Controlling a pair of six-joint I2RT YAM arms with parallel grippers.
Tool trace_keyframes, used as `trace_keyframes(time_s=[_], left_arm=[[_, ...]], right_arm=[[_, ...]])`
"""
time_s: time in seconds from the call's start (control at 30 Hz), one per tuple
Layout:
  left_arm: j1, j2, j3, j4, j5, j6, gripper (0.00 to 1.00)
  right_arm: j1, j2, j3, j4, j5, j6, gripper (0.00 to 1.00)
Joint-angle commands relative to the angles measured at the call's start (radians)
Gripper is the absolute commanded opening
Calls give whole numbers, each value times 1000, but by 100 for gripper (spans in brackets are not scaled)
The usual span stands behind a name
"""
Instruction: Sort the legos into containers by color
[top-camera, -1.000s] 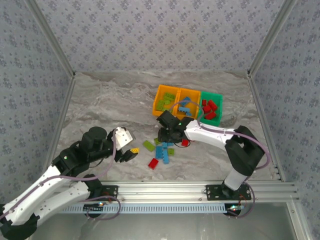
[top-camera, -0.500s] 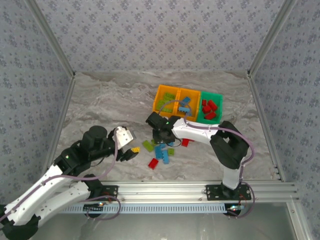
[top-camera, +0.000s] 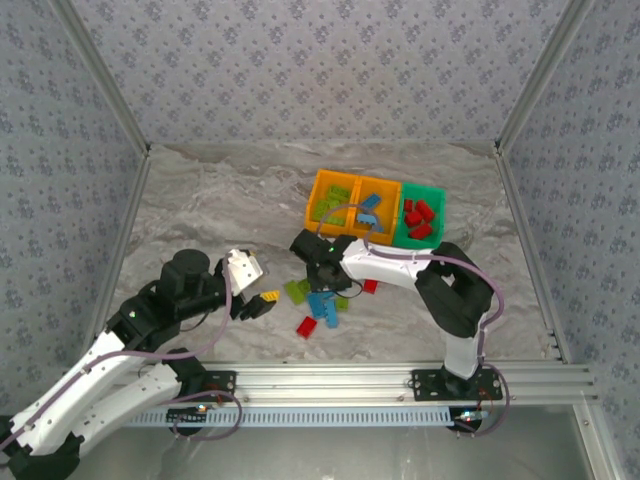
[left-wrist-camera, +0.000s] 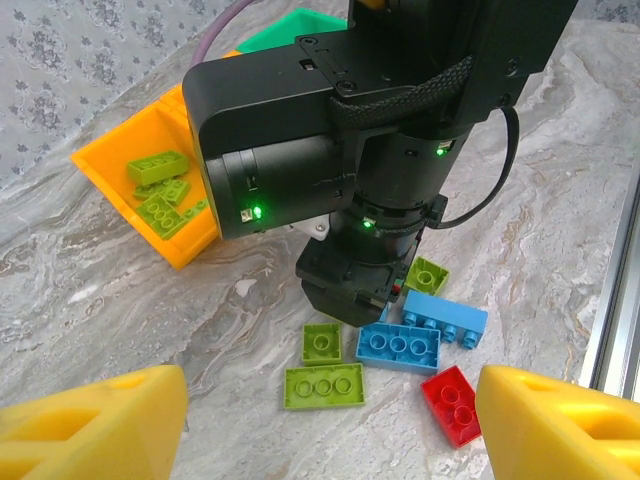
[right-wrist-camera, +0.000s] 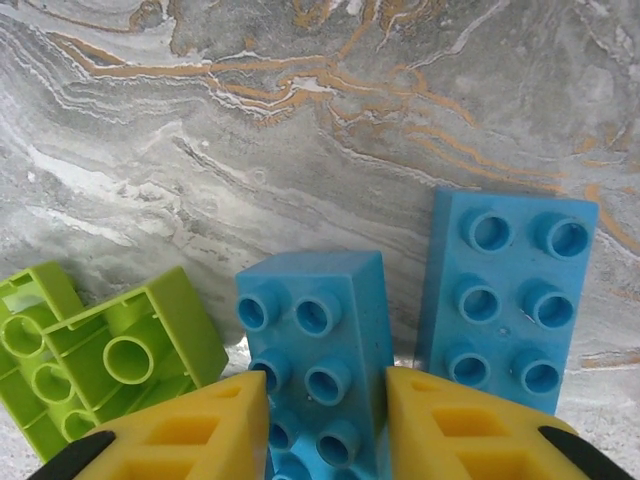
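Note:
Loose legos lie in a small pile on the marble table: lime green (top-camera: 297, 291), light blue (top-camera: 325, 307) and red (top-camera: 306, 327). My right gripper (top-camera: 320, 283) points down into the pile. Its yellow fingers (right-wrist-camera: 190, 430) are partly open over a light blue lego (right-wrist-camera: 320, 340), which rests on the table between a second blue brick (right-wrist-camera: 510, 300) and a green one (right-wrist-camera: 120, 360). My left gripper (top-camera: 262, 300) hovers left of the pile, open and holding nothing, its fingertips (left-wrist-camera: 95, 420) wide apart. Beyond the pile stand the containers: two orange (top-camera: 318, 196) (top-camera: 378, 186) and one green (top-camera: 436, 200).
The left orange bin (left-wrist-camera: 100, 170) holds green bricks, the middle one blue, the green bin red. Near the right gripper's black body (left-wrist-camera: 350, 290) lie a green plate (left-wrist-camera: 323, 386), a blue brick (left-wrist-camera: 398, 347) and a red brick (left-wrist-camera: 455, 404). An aluminium rail (top-camera: 400, 380) borders the near edge.
The right gripper has shifted left over the pile, lowered, and partly closed its fingers over a light blue lego. The left arm has hardly moved.

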Motion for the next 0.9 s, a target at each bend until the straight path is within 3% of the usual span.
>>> trace_keyframes(time_s=[0.0, 0.23, 0.47, 0.6, 0.77, 0.87], left_arm=[[10, 0, -9, 26, 26, -14, 76], [14, 0, -7, 19, 26, -20, 76], [16, 1, -8, 18, 28, -24, 77], [16, 0, -9, 17, 63, -20, 79], [17, 0, -23, 46, 208, -6, 87], [19, 0, -37, 86, 272, -11, 93]], right_arm=[[-5, 66, 26, -48, -25, -25, 42], [-11, 117, 67, -69, -10, -28, 46], [-17, 89, 70, -83, 10, -27, 33], [-16, -23, 52, -76, 39, -30, 22], [-44, -231, 20, -72, 103, -45, 22], [-113, -339, -5, -54, 147, -91, 22]])
